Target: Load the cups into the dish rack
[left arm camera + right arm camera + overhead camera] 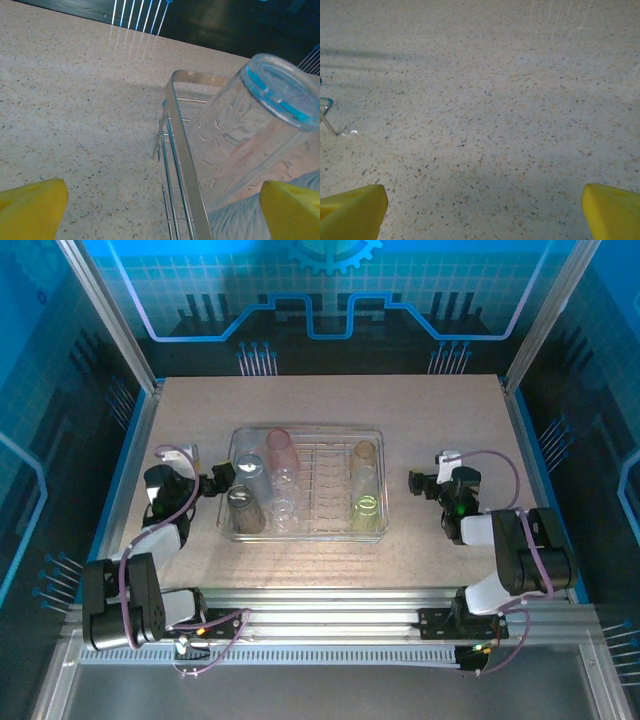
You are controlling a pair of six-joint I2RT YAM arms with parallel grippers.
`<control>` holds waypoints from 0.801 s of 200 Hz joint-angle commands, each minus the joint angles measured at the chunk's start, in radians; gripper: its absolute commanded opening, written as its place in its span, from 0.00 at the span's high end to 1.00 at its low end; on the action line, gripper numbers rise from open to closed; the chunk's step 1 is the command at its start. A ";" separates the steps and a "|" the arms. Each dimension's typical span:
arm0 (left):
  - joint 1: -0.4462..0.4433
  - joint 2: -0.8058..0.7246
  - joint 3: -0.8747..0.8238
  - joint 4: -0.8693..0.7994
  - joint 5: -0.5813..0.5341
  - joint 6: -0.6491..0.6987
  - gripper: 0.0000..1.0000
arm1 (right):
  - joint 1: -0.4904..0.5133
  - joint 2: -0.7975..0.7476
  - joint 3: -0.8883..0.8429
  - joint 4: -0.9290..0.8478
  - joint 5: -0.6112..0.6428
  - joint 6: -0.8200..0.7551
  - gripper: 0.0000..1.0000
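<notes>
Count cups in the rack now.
9 distinguishable, all in the dish rack: pale blue cup, another pale cup, grey cup on the left; pink cup, two clear cups next; amber cup, clear cup, yellow-green cup right. More may be hidden.

Bare table [440, 430] around crowded dish rack [320, 468]

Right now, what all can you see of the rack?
The rack is a rectangular silver wire tray, raised rim, rows of prongs, flat on the table. In its left part rest clear cups, a grey cup and pink cup; at its right an amber cup, clear cup and green cup; between, bare prongs. The left gripper hangs open off its left rim.
</notes>
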 commanded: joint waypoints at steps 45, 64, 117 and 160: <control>-0.011 0.132 -0.035 0.261 -0.067 -0.040 0.01 | 0.011 0.007 0.014 0.112 0.009 -0.029 0.00; -0.010 0.209 -0.065 0.405 -0.091 -0.077 0.01 | 0.013 0.006 0.014 0.108 0.015 -0.031 0.00; -0.040 0.216 -0.034 0.350 -0.075 -0.033 0.01 | 0.015 0.006 0.014 0.106 0.017 -0.031 0.00; -0.050 0.216 -0.022 0.328 -0.090 -0.027 0.01 | 0.015 0.005 0.014 0.106 0.018 -0.031 0.00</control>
